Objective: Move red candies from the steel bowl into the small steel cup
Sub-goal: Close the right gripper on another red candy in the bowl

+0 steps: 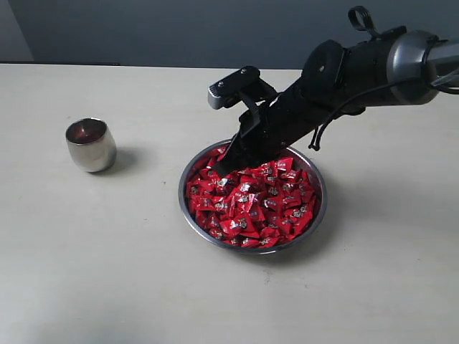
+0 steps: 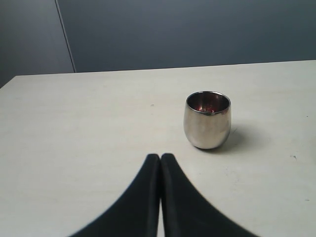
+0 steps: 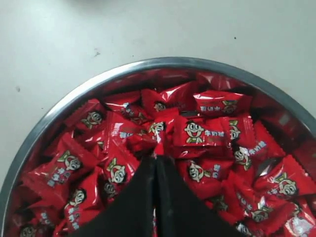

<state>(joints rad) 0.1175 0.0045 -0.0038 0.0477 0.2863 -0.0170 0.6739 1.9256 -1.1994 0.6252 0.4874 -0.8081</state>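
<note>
Right hand (image 3: 157, 159): its two black fingers are pressed together with no gap, and the tips are sunk into the heap of small, crinkly, bright red candies (image 3: 202, 132) near the far side of the wide, shallow, shiny steel bowl (image 3: 163, 61). A crimped wrapper edge lies right at the tips, but whether it is actually nipped between them cannot be told. The step in hand is judged to be the pick. It is done well by catching a single sweet by its flat crimped end, lifting straight up clear of the rim so that neighbours fall back, and only then carrying it across. A pinch on loose foil alone may slip. The bowl, heaped nearly full, stands at mid-bench. The small, barrel-shaped, polished steel cup (image 1: 91, 145) stands upright well apart from it, on the left side of the pale, matt bench (image 1: 107, 272). Left hand (image 2: 160, 158): fingers likewise closed on nothing, held above the bare bench and pointing toward the cup, short of it. Hidden or unclear: the right fingertips are buried among wrappers in the exterior view. The left arm lies outside that view. A reddish glint shows inside the cup, though its contents and their number cannot be made out.
</note>
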